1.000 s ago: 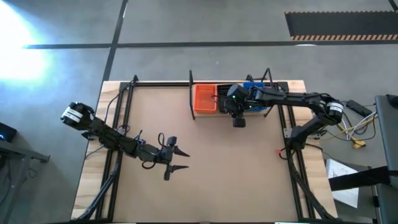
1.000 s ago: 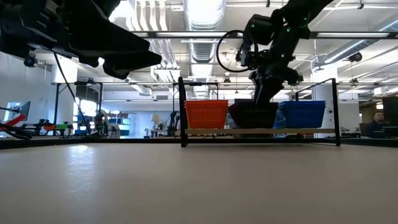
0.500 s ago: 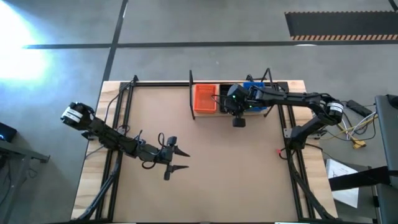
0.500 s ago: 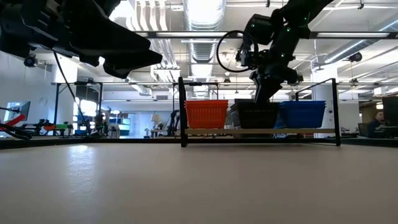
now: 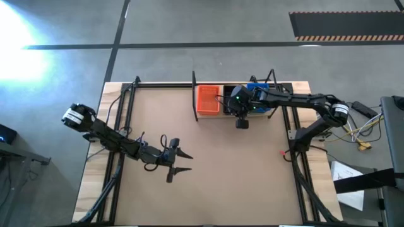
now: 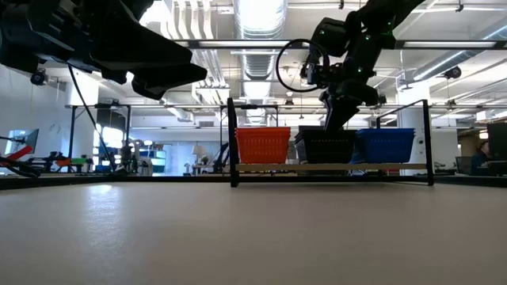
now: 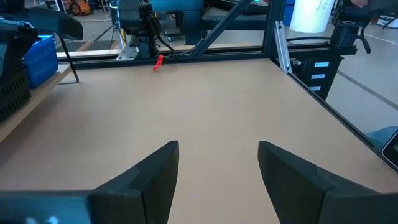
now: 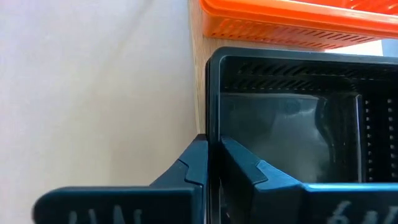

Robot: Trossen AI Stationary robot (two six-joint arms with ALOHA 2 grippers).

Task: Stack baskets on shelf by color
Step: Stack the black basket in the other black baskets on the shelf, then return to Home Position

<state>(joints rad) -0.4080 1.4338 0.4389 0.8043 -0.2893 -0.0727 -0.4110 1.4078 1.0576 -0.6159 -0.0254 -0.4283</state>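
Note:
The shelf (image 6: 333,167) stands at the table's far edge with three baskets side by side on its board: an orange basket (image 6: 262,144), a black basket (image 6: 317,148) and a blue basket (image 6: 386,144). My right gripper (image 8: 213,168) reaches down over the black basket (image 8: 286,130) and is shut on its wall. My left gripper (image 7: 217,168) hovers open over bare tabletop at the near left (image 5: 178,162), with nothing between its fingers. My right gripper pinches the black basket's near short wall at its rim (image 8: 213,118), one finger (image 8: 245,168) inside the basket and the other (image 8: 196,165) outside. The fingers come from above, pointing down. The basket sits upright on the shelf board, between the orange and blue baskets.
The shelf's black upright end frames (image 6: 231,142) (image 6: 428,142) flank the baskets. Black rails (image 5: 120,126) run along the table's left and right sides. A small red object (image 7: 158,61) lies near the right rail. Bare tabletop (image 5: 214,164) spreads in front of the shelf.
On the shelf, the black basket has slid a little toward the blue basket and stands level now, with my right gripper staying over its near wall. My left arm has kept still.

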